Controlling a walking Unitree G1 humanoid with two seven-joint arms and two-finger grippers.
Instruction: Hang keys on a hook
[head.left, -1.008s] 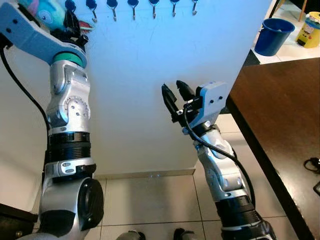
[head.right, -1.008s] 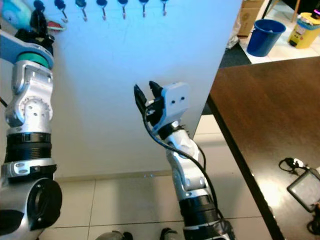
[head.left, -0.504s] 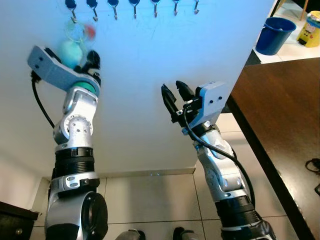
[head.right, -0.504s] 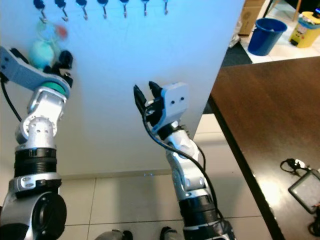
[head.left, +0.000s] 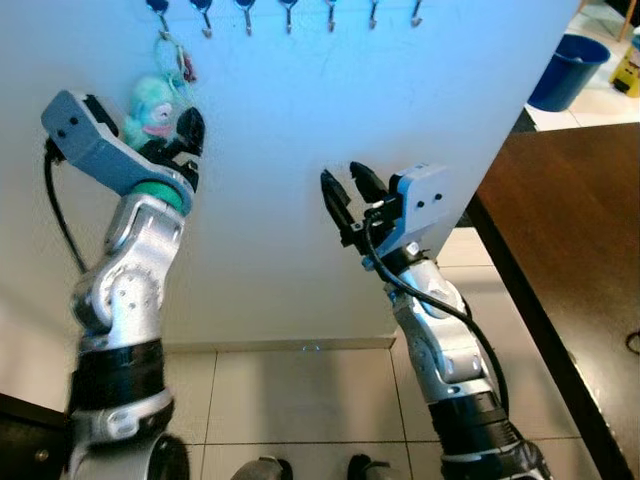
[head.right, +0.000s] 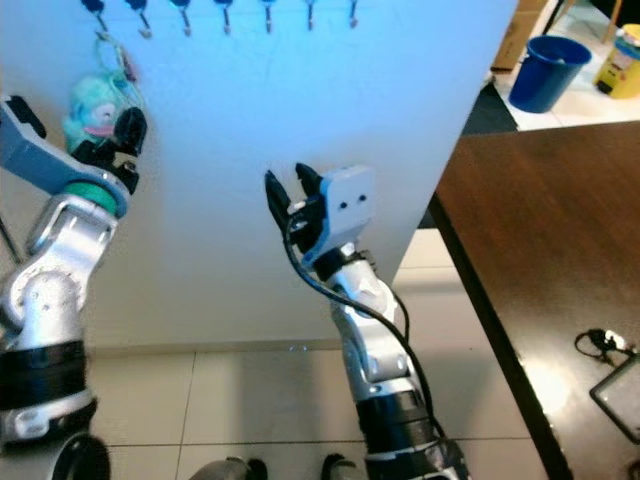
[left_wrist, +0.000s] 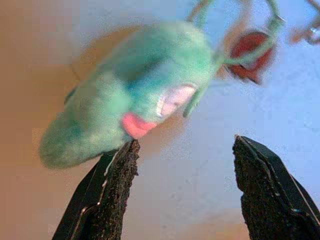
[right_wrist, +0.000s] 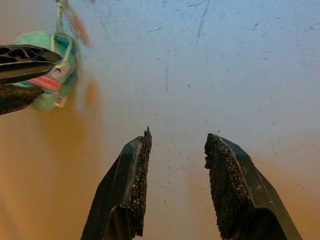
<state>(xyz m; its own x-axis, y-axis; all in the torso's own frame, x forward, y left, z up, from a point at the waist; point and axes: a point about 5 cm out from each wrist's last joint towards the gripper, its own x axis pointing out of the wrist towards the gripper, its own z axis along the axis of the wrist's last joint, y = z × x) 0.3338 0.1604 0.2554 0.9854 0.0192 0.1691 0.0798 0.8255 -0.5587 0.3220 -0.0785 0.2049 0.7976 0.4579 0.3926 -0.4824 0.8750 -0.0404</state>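
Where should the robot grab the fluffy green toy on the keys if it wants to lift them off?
Probably the plush toy itself, pinched across its soft body from below: it hangs from the hook, and the left gripper is open just beneath.

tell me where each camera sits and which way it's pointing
Left eye view: on the head, looking forward and down at the white wall, hook row and tile floor; both silver arms show.
Right eye view: same head, same scene; the dark table shows more.
Left wrist view: on the left arm, looking along the open left claw at the teal plush keychain.
Right wrist view: on the right arm, facing the wall past the open right claw.
Shared: the wrist views both catch the keychain.
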